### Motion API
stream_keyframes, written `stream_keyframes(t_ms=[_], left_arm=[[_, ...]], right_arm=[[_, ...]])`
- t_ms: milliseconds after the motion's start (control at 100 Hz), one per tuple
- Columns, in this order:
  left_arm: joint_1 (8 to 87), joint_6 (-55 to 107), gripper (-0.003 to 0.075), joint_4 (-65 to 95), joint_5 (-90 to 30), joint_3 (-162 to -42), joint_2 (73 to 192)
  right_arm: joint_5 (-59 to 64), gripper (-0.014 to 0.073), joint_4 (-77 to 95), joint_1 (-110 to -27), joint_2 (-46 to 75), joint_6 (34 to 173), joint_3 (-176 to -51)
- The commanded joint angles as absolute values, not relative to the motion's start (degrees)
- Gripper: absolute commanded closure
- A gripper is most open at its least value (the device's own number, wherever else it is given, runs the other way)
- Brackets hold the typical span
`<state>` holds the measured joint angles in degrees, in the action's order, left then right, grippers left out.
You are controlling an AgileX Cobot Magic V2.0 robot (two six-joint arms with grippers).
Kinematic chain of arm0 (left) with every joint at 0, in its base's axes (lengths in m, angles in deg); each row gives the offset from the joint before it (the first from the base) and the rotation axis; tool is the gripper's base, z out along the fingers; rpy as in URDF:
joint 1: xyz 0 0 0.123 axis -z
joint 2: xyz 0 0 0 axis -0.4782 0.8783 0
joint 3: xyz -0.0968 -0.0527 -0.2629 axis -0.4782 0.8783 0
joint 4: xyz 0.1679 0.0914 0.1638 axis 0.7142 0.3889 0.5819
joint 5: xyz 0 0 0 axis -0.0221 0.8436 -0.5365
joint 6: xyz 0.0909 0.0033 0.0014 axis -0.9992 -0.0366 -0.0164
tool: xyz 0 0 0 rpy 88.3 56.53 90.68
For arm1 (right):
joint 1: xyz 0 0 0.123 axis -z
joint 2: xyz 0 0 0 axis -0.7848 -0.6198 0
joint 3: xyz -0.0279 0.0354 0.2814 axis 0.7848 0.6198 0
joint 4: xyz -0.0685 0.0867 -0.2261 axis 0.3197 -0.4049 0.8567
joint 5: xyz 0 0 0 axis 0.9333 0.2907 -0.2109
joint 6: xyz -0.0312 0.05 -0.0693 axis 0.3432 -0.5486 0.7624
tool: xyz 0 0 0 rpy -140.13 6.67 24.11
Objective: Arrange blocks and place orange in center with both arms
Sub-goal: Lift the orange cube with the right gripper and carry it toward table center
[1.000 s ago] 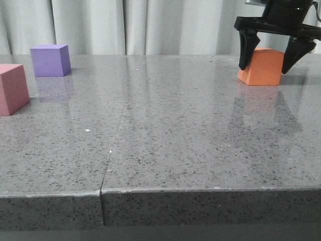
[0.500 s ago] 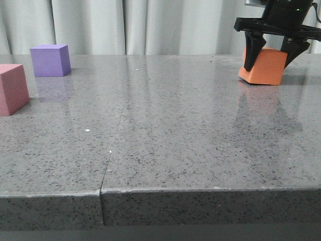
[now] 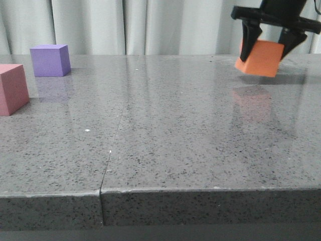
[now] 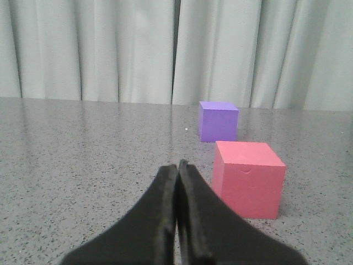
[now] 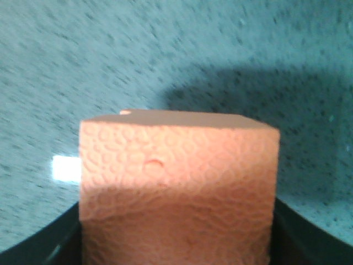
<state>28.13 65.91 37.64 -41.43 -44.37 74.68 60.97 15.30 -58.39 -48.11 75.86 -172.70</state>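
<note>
Carrying the orange cube [image 3: 261, 57] clamped in the right gripper [image 3: 271, 42], clear of the table [image 3: 165, 125], needing travel toward centre; left gripper [image 4: 177, 171] idling closed, empty.

The pink cube [image 3: 12, 89] is cut off by the front view's left edge. The right gripper [image 3: 273, 44] is cropped above, and its fingers hide the orange cube's [image 3: 261, 57] sides.

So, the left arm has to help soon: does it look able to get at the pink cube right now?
Probably yes. In the left wrist view the pink cube sits just ahead of the left gripper, slightly to one side, with bare table between them. The purple cube stands behind it, apart. The fingers are shut and must open first.
</note>
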Motion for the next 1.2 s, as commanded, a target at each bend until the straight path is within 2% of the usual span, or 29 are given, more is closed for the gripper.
stream_keyframes(t_ms=[0, 590, 800, 1190], left_arm=[[28.1, 65.9, 0.0741, 37.1, -46.1, -42.1, 73.1], [28.1, 65.9, 0.0741, 37.1, -46.1, -42.1, 73.1], [28.1, 65.9, 0.0741, 37.1, -46.1, -42.1, 73.1], [28.1, 65.9, 0.0741, 37.1, -46.1, -42.1, 73.1]], right_arm=[[66.2, 0.0245, 14.4, -59.9, -44.5, 73.7, -177.0], [63.7, 0.0245, 20.4, -78.9, -45.2, 56.5, -179.9], [62.0, 0.0245, 20.4, -81.4, -48.1, 54.7, -180.3], [62.9, 0.0241, 20.3, -81.4, -50.2, 54.7, -180.3]])
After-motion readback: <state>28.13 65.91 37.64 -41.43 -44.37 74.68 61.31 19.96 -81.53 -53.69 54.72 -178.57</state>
